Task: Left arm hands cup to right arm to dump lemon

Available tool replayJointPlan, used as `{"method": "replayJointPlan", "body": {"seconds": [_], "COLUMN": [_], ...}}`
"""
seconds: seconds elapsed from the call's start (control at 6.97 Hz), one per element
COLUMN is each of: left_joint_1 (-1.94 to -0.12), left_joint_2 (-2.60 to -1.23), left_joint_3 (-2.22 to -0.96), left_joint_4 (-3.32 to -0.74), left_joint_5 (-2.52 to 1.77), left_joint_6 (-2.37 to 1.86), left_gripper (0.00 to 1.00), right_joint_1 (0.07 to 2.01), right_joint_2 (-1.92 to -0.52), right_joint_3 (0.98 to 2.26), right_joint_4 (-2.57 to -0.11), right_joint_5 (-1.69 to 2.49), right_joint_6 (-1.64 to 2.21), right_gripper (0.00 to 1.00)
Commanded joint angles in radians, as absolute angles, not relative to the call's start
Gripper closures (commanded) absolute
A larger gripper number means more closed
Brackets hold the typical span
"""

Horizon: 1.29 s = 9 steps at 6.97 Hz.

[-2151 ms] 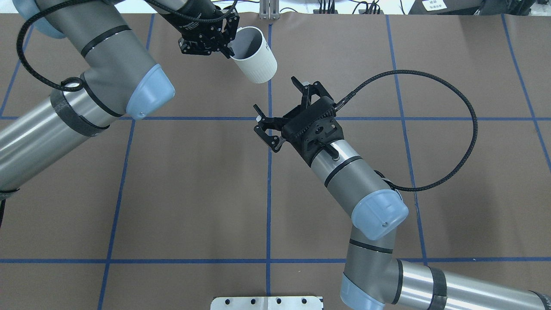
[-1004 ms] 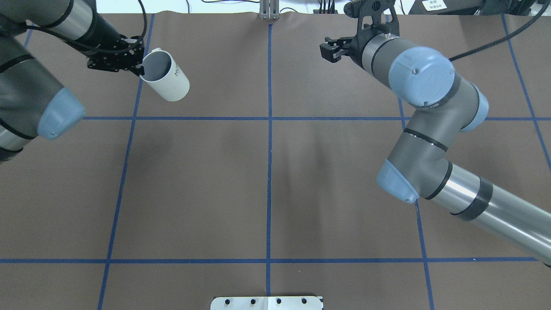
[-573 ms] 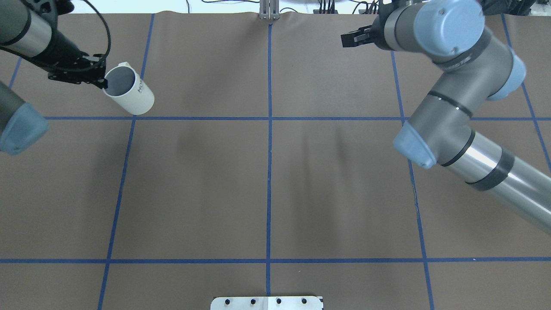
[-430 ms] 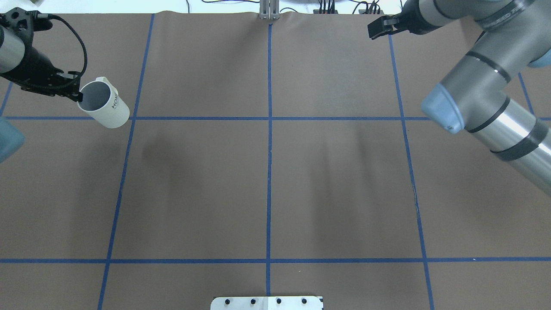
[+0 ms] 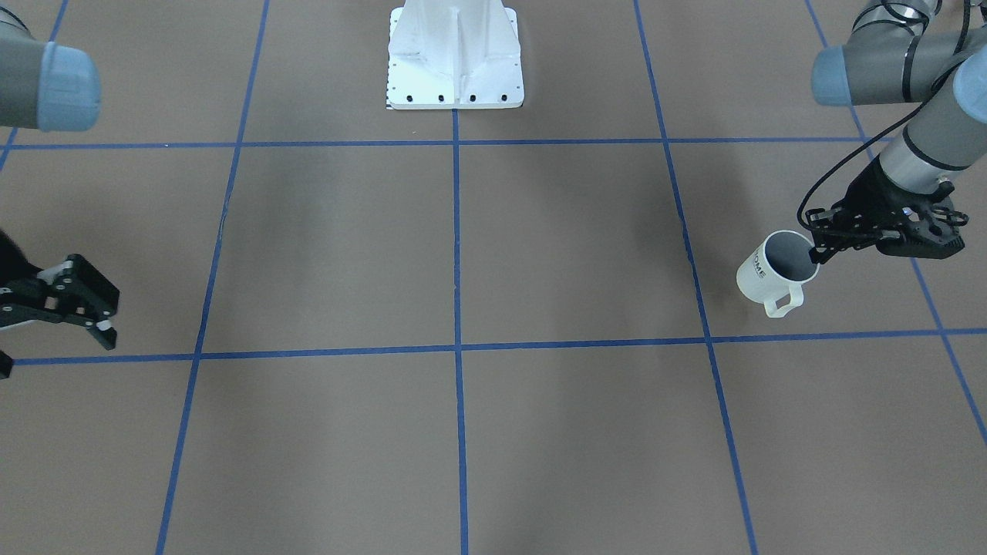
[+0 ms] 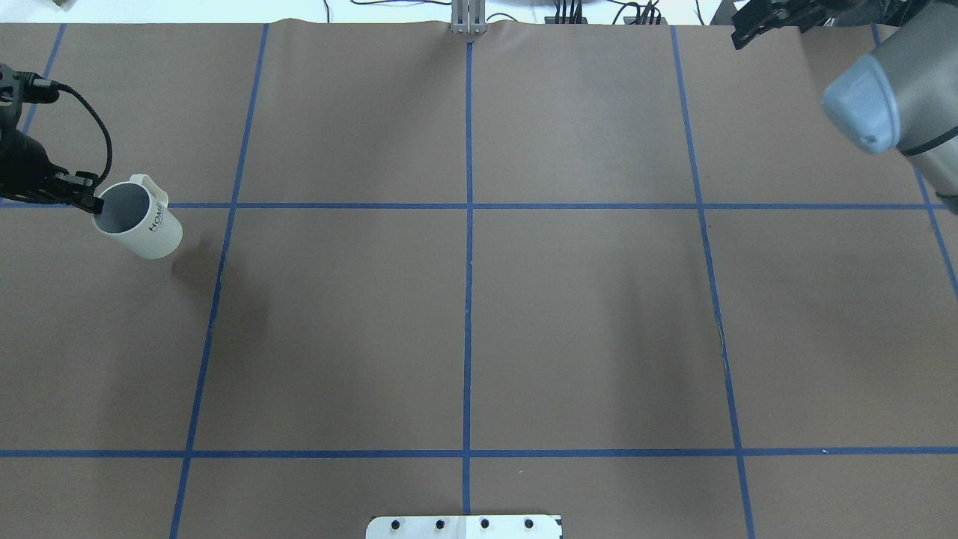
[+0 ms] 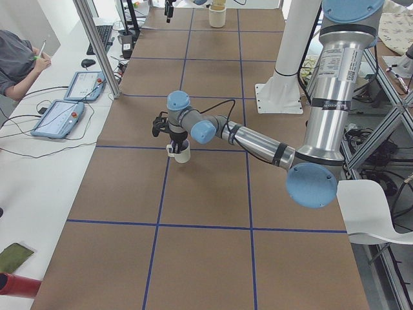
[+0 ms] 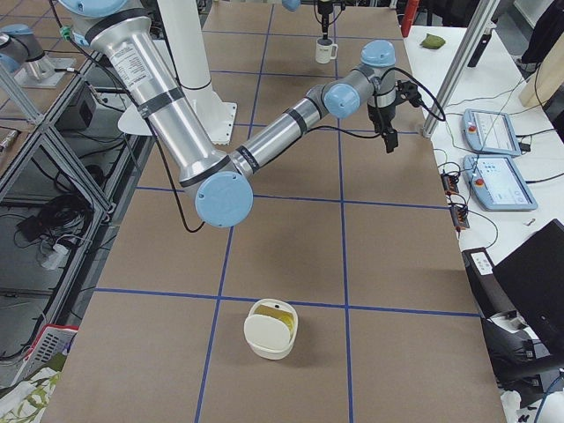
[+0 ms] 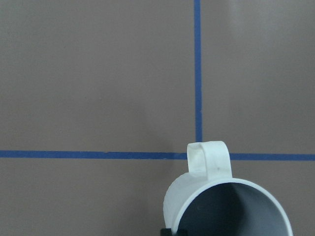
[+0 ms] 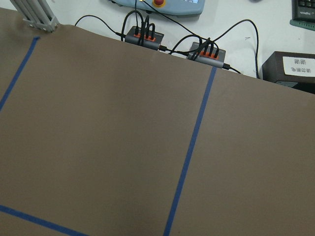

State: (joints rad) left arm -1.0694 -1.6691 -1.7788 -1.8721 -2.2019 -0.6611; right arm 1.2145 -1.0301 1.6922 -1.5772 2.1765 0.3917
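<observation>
The desk [image 6: 584, 314] is covered by a brown mat crossed by blue tape lines [image 6: 468, 299] that mark it into squares. The robot's white base plate [image 5: 455, 77] sits at the robot's edge, on the centre line. Toward the end on the robot's right stands a white container [image 8: 271, 328] with something yellow inside, by a blue line. An aluminium post [image 6: 468, 16] rises at the opposite edge.

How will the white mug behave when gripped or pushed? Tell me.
The mug looks stiff and probably breakable, likely ceramic. The left gripper pinches only one side of its rim, so it may swing or slip in that hold. Its round body would likely roll if tipped, until the handle stops it.
</observation>
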Motion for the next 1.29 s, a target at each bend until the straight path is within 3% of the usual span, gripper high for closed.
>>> {"method": "replayJointPlan", "body": {"seconds": [0.0, 0.14, 0.29, 0.43, 0.86, 1.15], "left_joint_1": [-1.068, -1.068, -1.066, -1.066, -1.183, -1.352], "left_joint_2": [-1.628, -1.626, -1.628, -1.628, -1.634, -1.641], "left_joint_3": [-1.767, -1.757, -1.746, -1.747, -1.759, -1.759], "left_joint_4": [-1.898, -1.898, -1.899, -1.908, -1.889, -1.682], "left_joint_5": [-2.200, -2.201, -2.203, -2.201, -2.213, -2.215], "left_joint_6": [-0.631, -0.615, -0.615, -0.618, -0.556, -0.171], "left_gripper": [1.00, 1.00, 0.75, 0.01, 0.00, 0.00], "right_joint_1": [1.324, 1.354, 1.365, 1.367, 1.407, 1.410], "right_joint_2": [-1.063, -1.081, -1.101, -1.136, -1.170, -1.269], "right_joint_3": [1.689, 1.689, 1.695, 1.700, 1.683, 1.730], "right_joint_4": [-1.664, -1.666, -1.663, -1.651, -1.667, -1.730], "right_joint_5": [2.281, 2.319, 2.324, 2.322, 2.321, 2.301], "right_joint_6": [0.279, 0.278, 0.276, 0.276, 0.189, 0.164], "right_gripper": [0.00, 0.00, 0.00, 0.00, 0.00, 0.00]}}
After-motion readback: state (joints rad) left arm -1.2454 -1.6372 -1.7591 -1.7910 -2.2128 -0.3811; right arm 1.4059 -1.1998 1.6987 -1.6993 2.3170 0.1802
